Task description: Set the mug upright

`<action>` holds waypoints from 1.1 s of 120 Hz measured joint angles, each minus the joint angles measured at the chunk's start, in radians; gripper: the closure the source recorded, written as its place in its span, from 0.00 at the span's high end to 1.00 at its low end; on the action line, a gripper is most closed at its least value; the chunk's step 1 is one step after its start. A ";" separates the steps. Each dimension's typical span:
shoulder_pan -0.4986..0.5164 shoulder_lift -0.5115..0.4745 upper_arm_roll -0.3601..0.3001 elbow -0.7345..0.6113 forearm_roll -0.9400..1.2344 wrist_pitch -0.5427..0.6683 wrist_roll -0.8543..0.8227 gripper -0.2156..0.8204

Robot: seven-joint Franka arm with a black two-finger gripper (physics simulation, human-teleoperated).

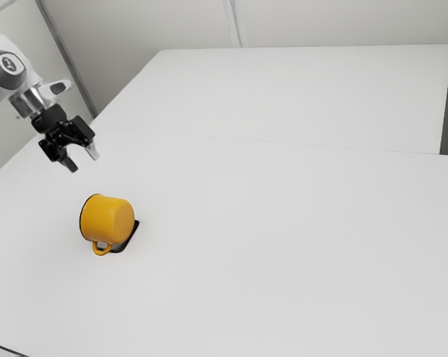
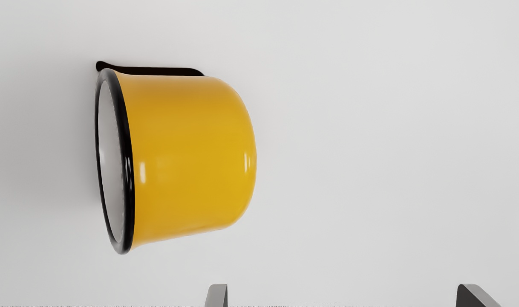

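Note:
In the exterior view the black gripper [image 1: 82,160] hangs above the table, higher than the mug and toward the view's upper left of it, with its two fingers spread and nothing between them. The yellow mug [image 1: 107,219] lies on its side, its black-rimmed mouth facing the exterior view's left and its handle low on the side toward the camera. In the wrist view the mug [image 2: 187,153] shows its dark rim and pale inside; its handle is hidden there. The open gripper [image 2: 342,295] has its fingertips wide apart, apart from the mug.
The white table [image 1: 283,245] extends far toward the exterior view's right. A dark flat shape [image 1: 127,238], perhaps a shadow, lies beside and under the mug. Pale walls [image 1: 342,22] stand behind the table, and a thin dark line [image 1: 4,348] crosses the lower left corner.

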 joint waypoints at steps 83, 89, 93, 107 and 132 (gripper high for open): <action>0.155 0.200 0.011 -0.057 -0.216 0.085 0.322 0.77; 0.154 0.207 0.011 -0.061 -0.227 0.094 0.335 0.77; 0.152 0.209 0.011 -0.066 -0.232 0.098 0.344 0.77; 0.145 0.196 0.011 -0.115 -0.245 0.108 0.370 0.77; 0.141 0.155 0.009 -0.189 -0.262 0.118 0.404 0.77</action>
